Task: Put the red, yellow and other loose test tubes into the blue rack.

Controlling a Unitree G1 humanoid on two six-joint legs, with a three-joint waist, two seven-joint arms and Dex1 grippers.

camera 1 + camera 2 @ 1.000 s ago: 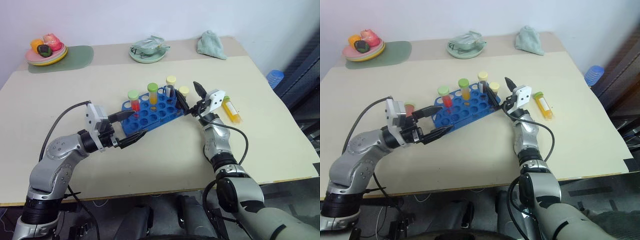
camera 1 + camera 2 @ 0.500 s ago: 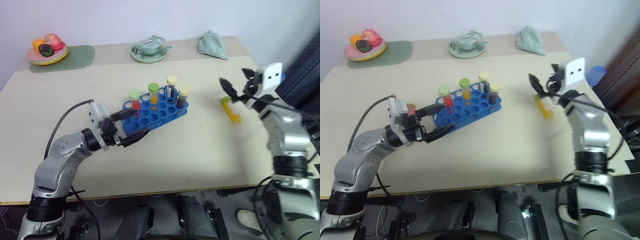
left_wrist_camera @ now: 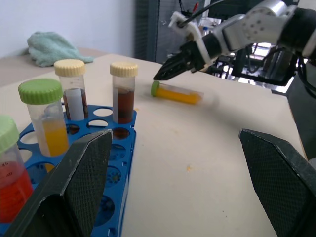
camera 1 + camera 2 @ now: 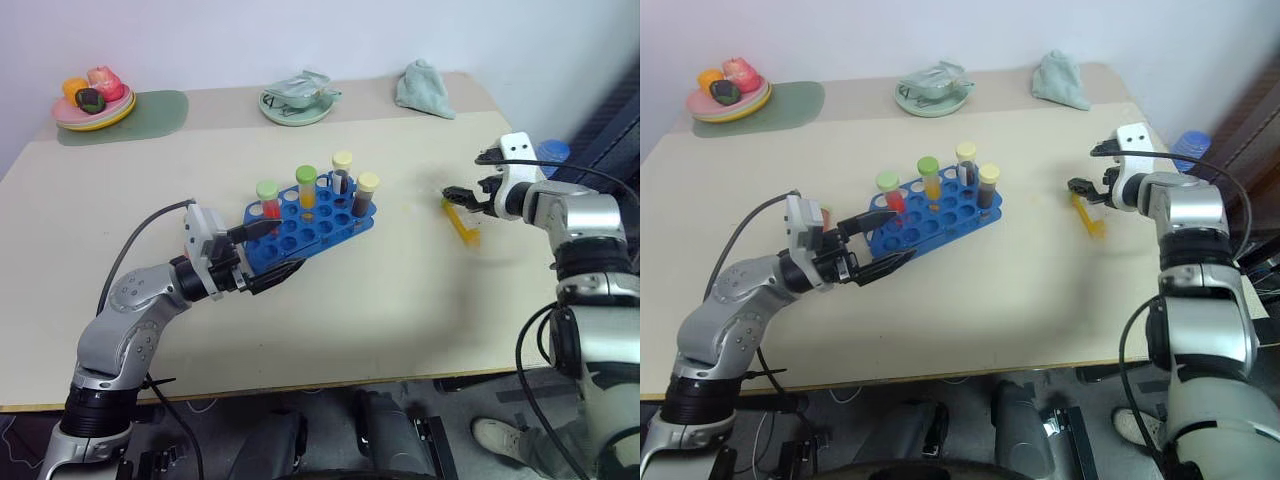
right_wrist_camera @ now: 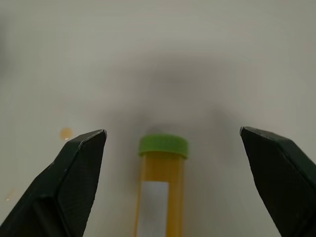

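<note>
- On the tabletop (image 4: 330,300), right side: the last loose tube, the yellow test tube (image 4: 462,220) w/ green cap, lies flat, well apart from the blue rack (image 4: 305,228).
- Blue rack sits mid-tabletop and holds four upright tubes: red w/ pale green cap, yellow w/ green cap, a cream-capped one w/ dark brown liquid behind a white label, and a dark brown one w/ cream cap (image 4: 366,196). Judging by that, only the lying tube is left to place.
- Right claw (image 4: 468,180) hangs just above the tube's capped end, fingers spread wide, empty, not touching it.
- Key relation: in the right wrist view the yellow test tube lies centred between the two fingers, green cap (image 5: 163,145) at the far end, long axis running along the claw's pointing line rather than across it. Fingers would close on the tube's sides near the cap; prob. just needs to drop straight down.
- Tube's cap end points toward the rack, body running away toward the tabletop's near right edge.
- Right arm is clearly the nearer one.
- Left claw (image 4: 262,255) is open, empty, straddling the rack's near-left corner w/o visibly gripping it; can't tell if it touches.
</note>
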